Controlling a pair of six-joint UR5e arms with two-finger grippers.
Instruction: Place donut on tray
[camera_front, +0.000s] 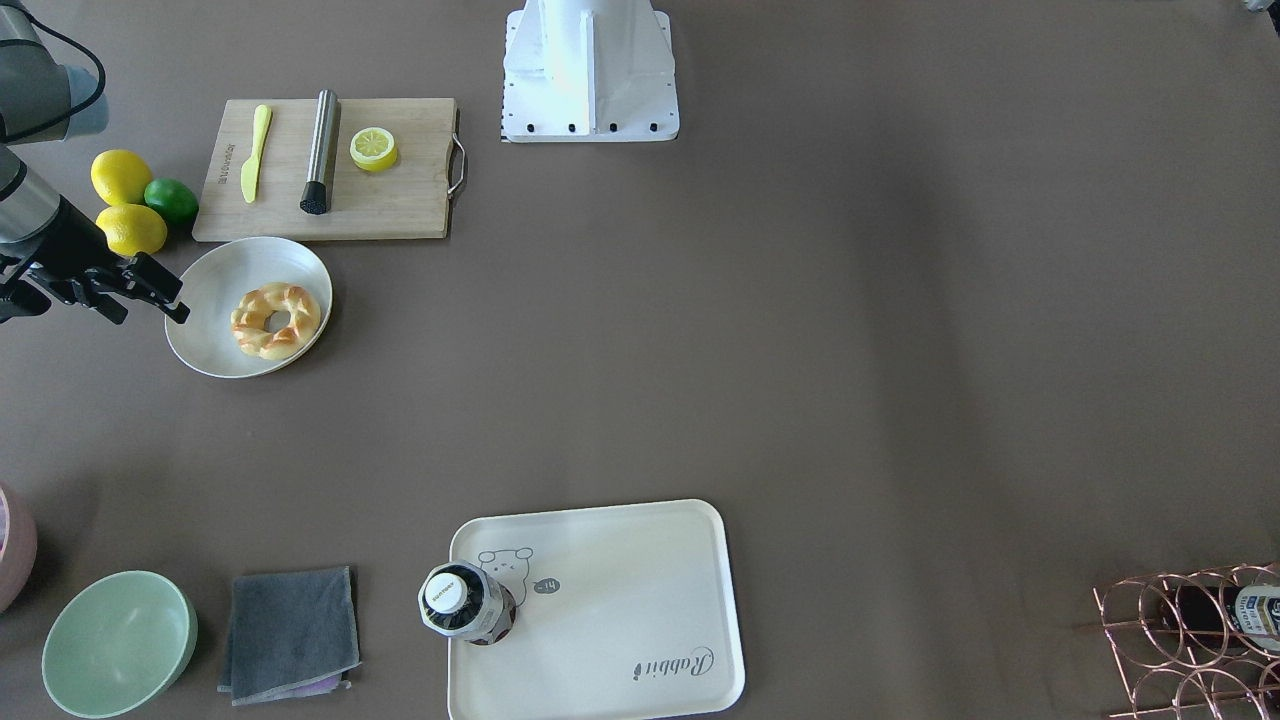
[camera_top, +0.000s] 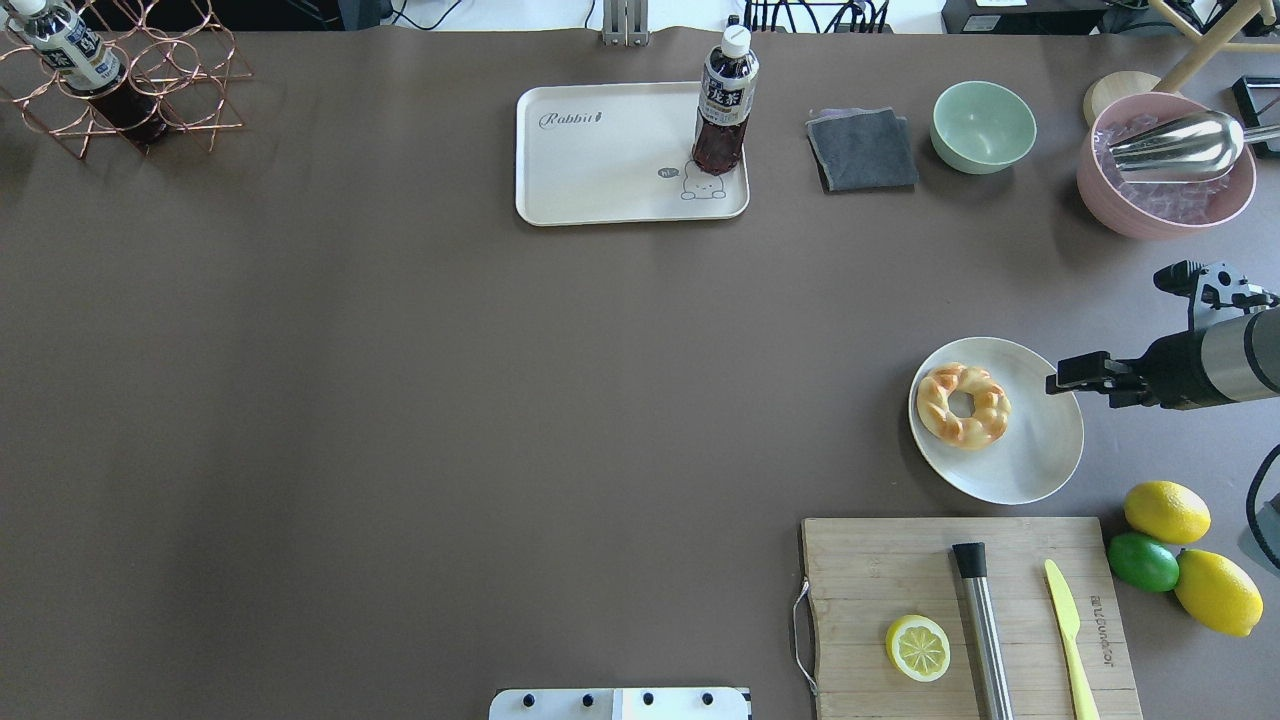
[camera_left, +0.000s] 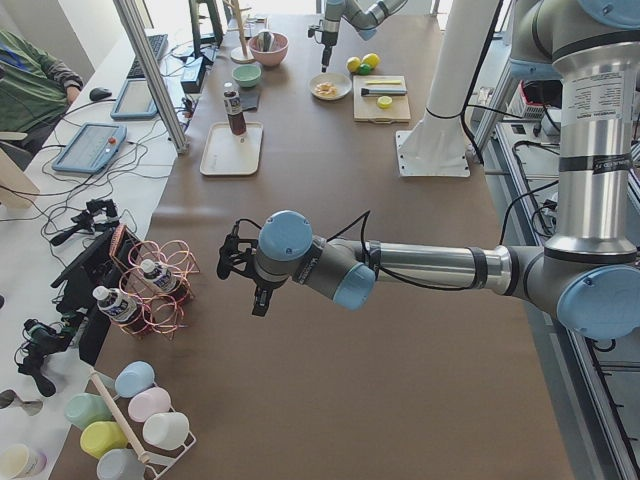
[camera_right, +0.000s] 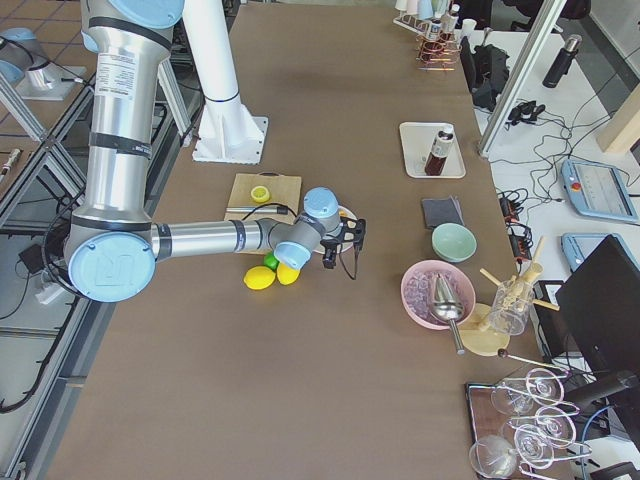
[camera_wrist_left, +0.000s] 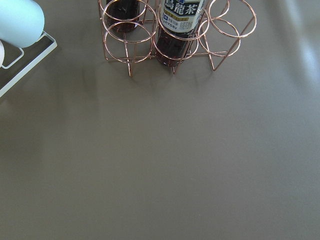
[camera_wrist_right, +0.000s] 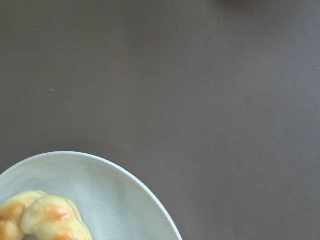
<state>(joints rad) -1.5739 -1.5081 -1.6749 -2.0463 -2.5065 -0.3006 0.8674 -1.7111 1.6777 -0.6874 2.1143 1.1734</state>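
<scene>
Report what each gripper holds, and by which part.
Nothing. The right gripper hangs empty beside the plate with the donut; the left gripper looks empty too.

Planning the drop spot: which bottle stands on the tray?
The bottle upright on the tray's bear corner; the other bottles lie in the copper rack.

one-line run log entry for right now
stage: pre-grasp | right gripper open, at plate rim | donut on plate, untouched | tray: bottle in corner | left gripper: empty, open or closed unclear

Golden braided donut (camera_front: 275, 320) flat on white plate (camera_front: 215, 290), cream tray (camera_front: 640, 600) well apart
</scene>
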